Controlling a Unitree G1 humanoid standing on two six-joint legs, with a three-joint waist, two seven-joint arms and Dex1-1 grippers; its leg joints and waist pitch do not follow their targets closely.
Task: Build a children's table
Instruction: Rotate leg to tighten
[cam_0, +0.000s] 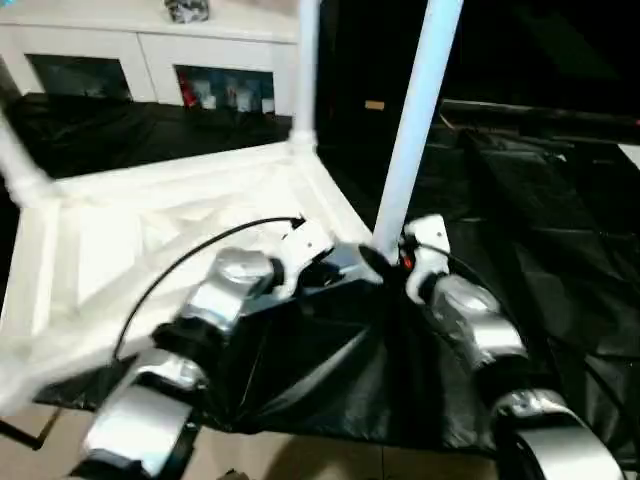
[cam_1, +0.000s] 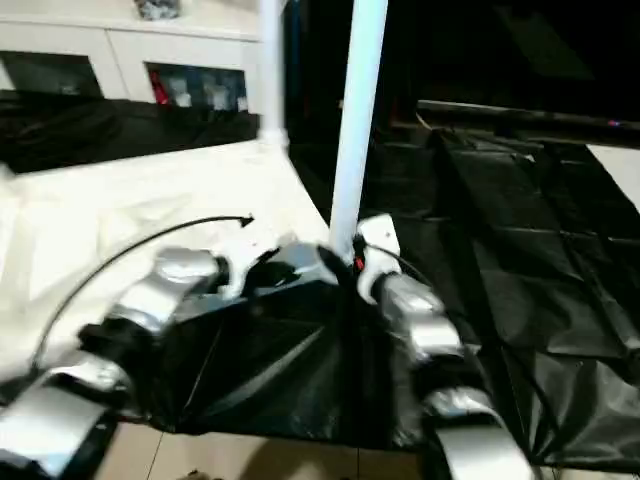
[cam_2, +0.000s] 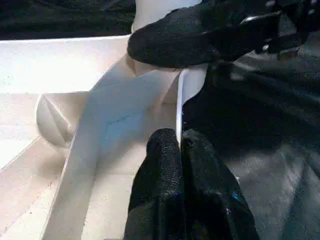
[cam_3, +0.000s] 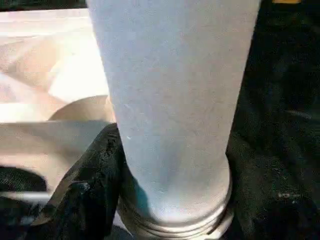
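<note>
Nearest the robot, its two silver forearms reach forward over black plastic sheeting (cam_0: 330, 380) draped across the work area. The left tool (cam_2: 180, 150) is clenched, its two black fingers pressed together over the thin white rim of the table top (cam_0: 150, 240), pinning that edge at the near corner. The right tool (cam_3: 170, 200) stands on either side of the base of the nearest leg (cam_0: 415, 130), grasping it just above its ringed collar, with one black finger (cam_3: 85, 190) against the tube's side.

That leg rises almost upright from the corner of the table top between the two tools, its long axis running straight up and leaning slightly away to the right. The right tool is the one on the leg; the left tool sits just beside it on the rim, steadying the top. The coming move probably turns on this: the leg has to be pushed or twisted along its own axis down into the corner socket while the top is kept from shifting.

The table top lies upside down, ribbed underside up, spreading away to the left. A second leg (cam_0: 305, 70) already stands at its far corner, and a third (cam_0: 20, 165) at the left corner.

Farthest off, a white glass-door cabinet (cam_0: 150, 60) holds small coloured things too blurred to identify.
</note>
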